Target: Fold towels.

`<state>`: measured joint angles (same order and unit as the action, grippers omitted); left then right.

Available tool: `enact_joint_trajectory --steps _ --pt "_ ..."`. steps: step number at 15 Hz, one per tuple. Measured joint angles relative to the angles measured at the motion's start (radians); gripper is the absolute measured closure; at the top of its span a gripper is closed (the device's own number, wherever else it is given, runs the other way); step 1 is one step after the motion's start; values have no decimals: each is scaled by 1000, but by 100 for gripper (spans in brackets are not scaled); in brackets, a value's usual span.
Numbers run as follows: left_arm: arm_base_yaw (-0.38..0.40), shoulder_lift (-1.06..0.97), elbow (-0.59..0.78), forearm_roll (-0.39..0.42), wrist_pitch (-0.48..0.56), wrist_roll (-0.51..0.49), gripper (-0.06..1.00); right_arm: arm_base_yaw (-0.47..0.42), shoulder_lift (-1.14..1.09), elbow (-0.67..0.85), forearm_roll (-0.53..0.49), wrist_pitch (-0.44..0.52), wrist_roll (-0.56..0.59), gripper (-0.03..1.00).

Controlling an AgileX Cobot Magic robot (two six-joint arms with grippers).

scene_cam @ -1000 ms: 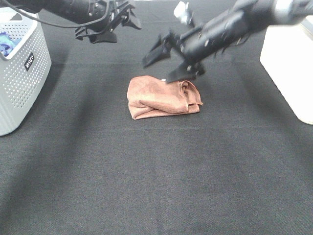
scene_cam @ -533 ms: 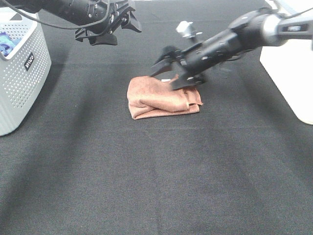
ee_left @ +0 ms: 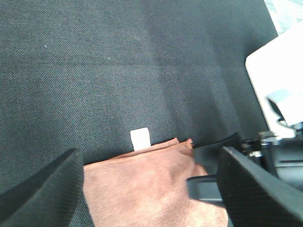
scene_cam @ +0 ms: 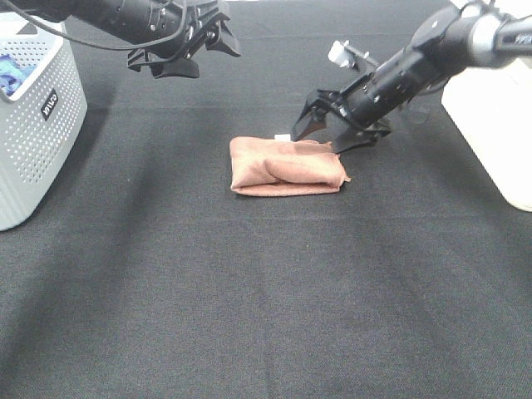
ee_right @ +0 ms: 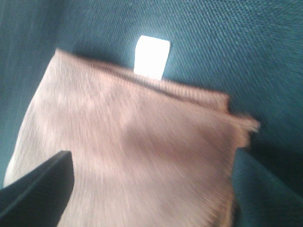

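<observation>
The reddish-brown towel point(scene_cam: 287, 166) lies folded into a flat oblong on the black table, its white tag point(scene_cam: 283, 136) sticking out of the far edge. My right gripper point(scene_cam: 320, 140) is open and low at the towel's far right edge. In the right wrist view the towel point(ee_right: 137, 151) lies between the spread fingers point(ee_right: 35, 189), with the tag point(ee_right: 151, 57) beyond it. My left gripper point(scene_cam: 199, 46) is open and empty, hovering well back and to the left of the towel. The left wrist view shows the towel point(ee_left: 147, 189), the tag point(ee_left: 140, 138) and the right gripper's dark fingers point(ee_left: 213, 151).
A grey perforated basket point(scene_cam: 41, 125) stands at the left edge with a blue cloth point(scene_cam: 10, 73) in it. A white box point(scene_cam: 490, 100) stands at the right edge. Black table cloth point(scene_cam: 266, 291) covers the near half.
The towel has gone from a lumpy bundle to a flatter, neater oblong shifted slightly right. My right gripper moved right and down to its far right edge. The left arm stayed put.
</observation>
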<state>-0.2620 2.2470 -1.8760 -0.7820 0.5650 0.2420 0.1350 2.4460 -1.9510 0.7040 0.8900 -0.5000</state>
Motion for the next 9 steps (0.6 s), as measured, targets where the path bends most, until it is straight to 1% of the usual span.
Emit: enact_joint_trajectory --steps 2,4,5,6,7,8,9 --pt "0 -37 0 43 44 18 21 0 -68 0 -53 55 37 12" --pt "0 -83 0 114 127 67 21 0 -144 0 -125 132 123 12" --pt "0 -83 0 114 127 67 21 0 -144 0 -125 132 123 12" --pt "0 -110 0 160 176 85 21 0 -177 0 -163 175 159 12" --pt "0 -150 0 221 251 83 21 0 -213 0 -216 248 211 12" --pt "0 -177 0 255 306 57 21 0 -237 0 -244 292 247 12" --pt "0 -212 0 304 357 26 21 0 -264 0 -276 313 285 12"
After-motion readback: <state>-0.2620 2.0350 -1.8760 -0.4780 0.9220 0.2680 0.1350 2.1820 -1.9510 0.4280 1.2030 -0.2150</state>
